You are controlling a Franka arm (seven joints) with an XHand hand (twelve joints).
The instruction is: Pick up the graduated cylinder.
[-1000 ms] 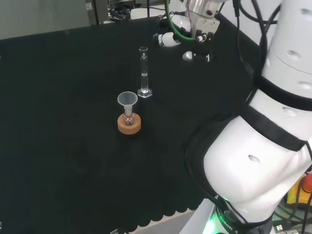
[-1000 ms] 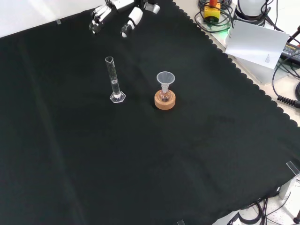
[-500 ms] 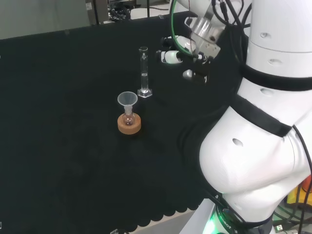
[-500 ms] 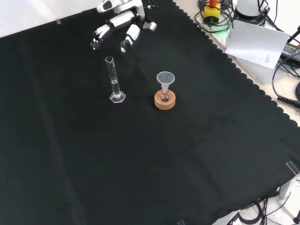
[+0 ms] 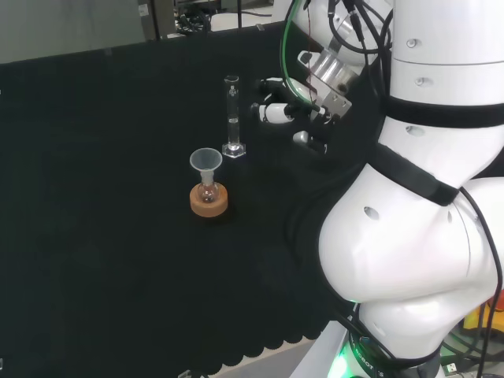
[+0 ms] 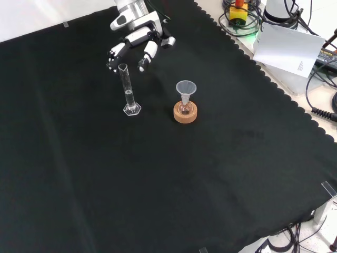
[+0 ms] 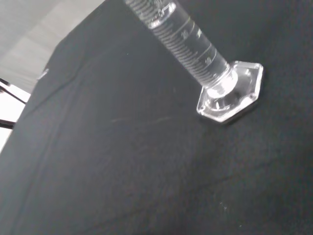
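A clear graduated cylinder (image 5: pixel 232 116) (image 6: pixel 127 88) stands upright on its hexagonal foot on the black cloth. Close up in the wrist view, the cylinder (image 7: pixel 195 54) shows its printed scale and its foot flat on the cloth. The black and white hand (image 5: pixel 282 109) (image 6: pixel 137 41) hangs a short way from the cylinder's upper part, to its right in the head view and just beyond its rim in the front view. Its fingers are relaxed and spread, holding nothing and clear of the glass.
A small round flask with a clear funnel (image 5: pixel 206 161) (image 6: pixel 185 88) in its neck sits on a cork ring (image 5: pixel 209 200) (image 6: pixel 185 113) near the cylinder. The arm's white links (image 5: pixel 425 197) fill the head view's right. Papers and cables (image 6: pixel 289 47) lie past the cloth's scalloped edge.
The hand has come down and closer to the cylinder over the last second, with its fingers still spread. The cylinder and flask have stayed put.
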